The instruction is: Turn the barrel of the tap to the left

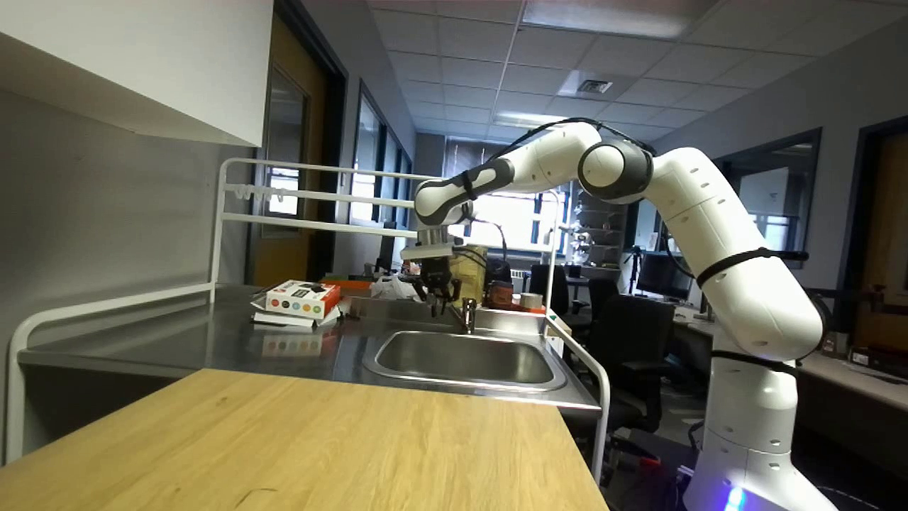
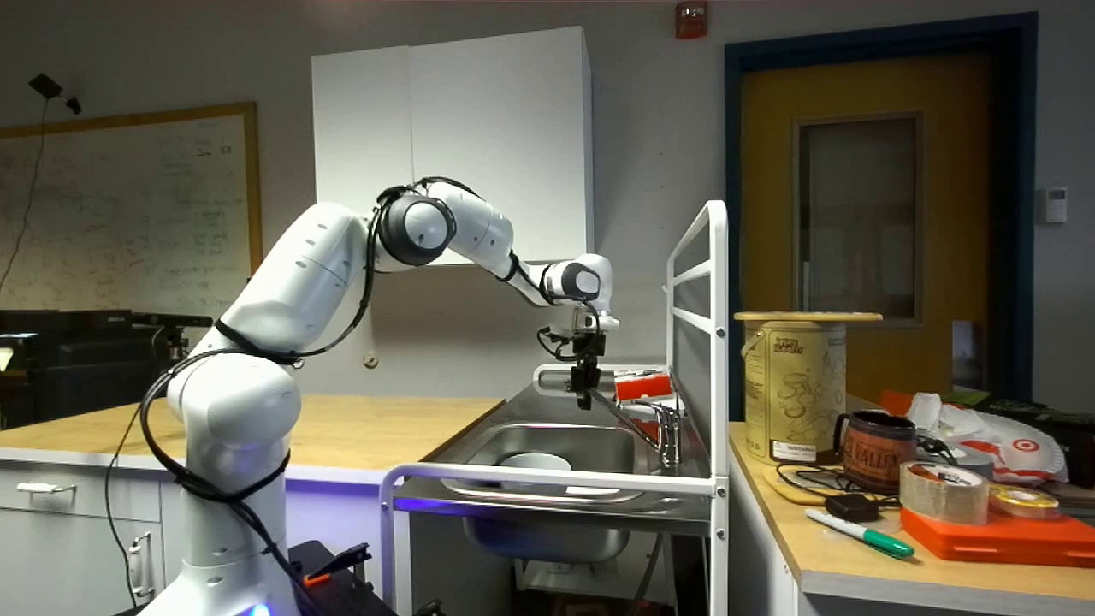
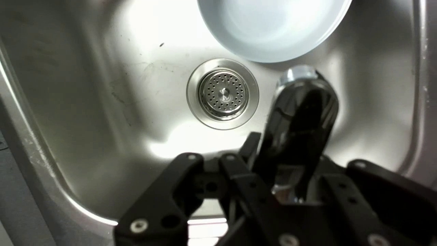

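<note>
Straddling the barrel (image 3: 302, 106), pincer (image 3: 289, 153) partly hidden by it; can't tell if gripping. Wrist view: bowl (image 3: 273, 30) cut off by frame, basin (image 3: 157, 99) open left of barrel.

The tap (image 2: 670, 441) is glossy metal, the sink (image 3: 78, 143) satin.

The steel basin (image 3: 146, 92) fills most of the frame, its rim (image 3: 51, 175) curving through the lower left. Near the middle sits a round perforated drain strainer (image 3: 223, 93), with a dark fleck (image 3: 161, 44) above and left of it. A pale round dish (image 3: 273, 30) is cut off by the top edge. Right of centre, the shiny barrel (image 3: 300, 119) points up the frame between the fingers (image 3: 251, 145) of the black gripper (image 3: 289, 153); whether they touch it cannot be told.
</note>
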Controlling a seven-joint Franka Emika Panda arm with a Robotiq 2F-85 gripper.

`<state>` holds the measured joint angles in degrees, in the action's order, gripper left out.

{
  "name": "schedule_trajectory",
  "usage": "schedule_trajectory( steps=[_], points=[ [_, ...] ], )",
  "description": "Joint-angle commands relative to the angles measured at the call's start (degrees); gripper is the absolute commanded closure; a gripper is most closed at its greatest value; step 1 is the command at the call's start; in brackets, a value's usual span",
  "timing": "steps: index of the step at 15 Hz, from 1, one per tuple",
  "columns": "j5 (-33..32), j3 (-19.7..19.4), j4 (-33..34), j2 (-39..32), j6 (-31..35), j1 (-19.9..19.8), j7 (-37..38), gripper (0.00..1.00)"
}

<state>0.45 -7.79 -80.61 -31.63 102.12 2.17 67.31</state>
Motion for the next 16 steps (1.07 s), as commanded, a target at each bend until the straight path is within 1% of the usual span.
schedule_trajectory(
  steps=[1,4,7,8,12,16],
  points=[
    [-0.08,0.34,3.48,-1.2,-1.96,-0.25,1.31,0.45],
    [-0.15,0.33,2.77,-0.39,-1.79,-0.11,1.42,0.2],
    [-0.32,0.31,1.5,1.09,-1.2,0.17,1.62,0.01],
    [-0.38,0.32,1.06,1.64,-0.86,0.28,1.66,0.0],
    [-0.14,0.63,-1.03,4.66,0.82,0.54,1.16,0.0],
    [0.12,1.25,-4.5,9.17,4.29,0.74,-0.01,0.0]
  ],
)
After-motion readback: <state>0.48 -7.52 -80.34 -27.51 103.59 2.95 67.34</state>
